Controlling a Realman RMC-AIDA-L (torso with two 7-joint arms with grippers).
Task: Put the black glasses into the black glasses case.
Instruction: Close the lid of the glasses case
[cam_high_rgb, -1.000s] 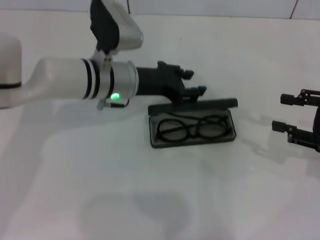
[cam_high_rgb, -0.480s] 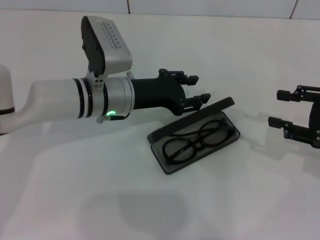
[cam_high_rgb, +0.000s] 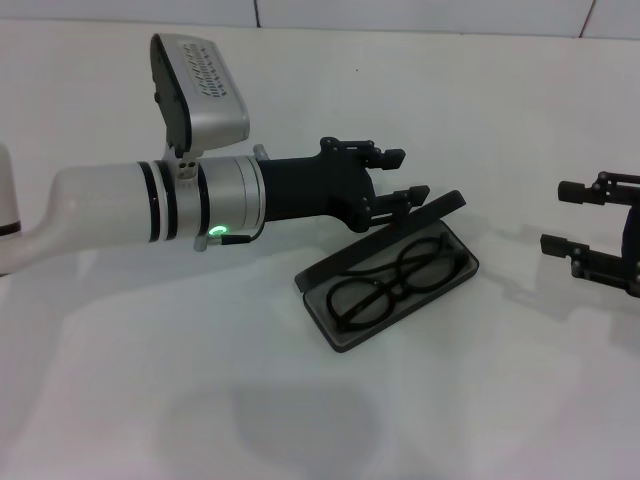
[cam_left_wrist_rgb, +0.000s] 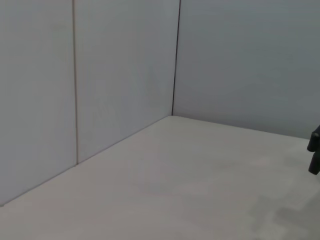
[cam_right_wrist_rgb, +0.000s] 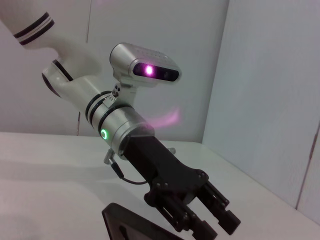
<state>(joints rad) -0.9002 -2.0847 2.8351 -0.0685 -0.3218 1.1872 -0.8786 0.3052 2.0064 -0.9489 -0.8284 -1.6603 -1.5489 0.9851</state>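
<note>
The black glasses case (cam_high_rgb: 340, 330) lies open on the white table, turned at an angle, with its lid (cam_high_rgb: 440, 208) raised along the far side. The black glasses (cam_high_rgb: 395, 280) lie inside it on the lining. My left gripper (cam_high_rgb: 400, 175) is open and empty just behind the lid's far edge, its lower finger (cam_high_rgb: 412, 194) close against the lid. It also shows in the right wrist view (cam_right_wrist_rgb: 215, 220), above the case lid (cam_right_wrist_rgb: 125, 222). My right gripper (cam_high_rgb: 565, 217) is open and empty at the right edge, apart from the case.
The white table (cam_high_rgb: 250, 400) runs to pale walls at the back (cam_high_rgb: 400, 12). The left wrist view shows only bare table (cam_left_wrist_rgb: 175, 190), walls and a dark part (cam_left_wrist_rgb: 314, 155) at one edge.
The case has turned counter-clockwise, its right end swinging away from me, glasses still inside. My left gripper has rolled and shifted slightly right beside the lid. The right gripper barely moved.
</note>
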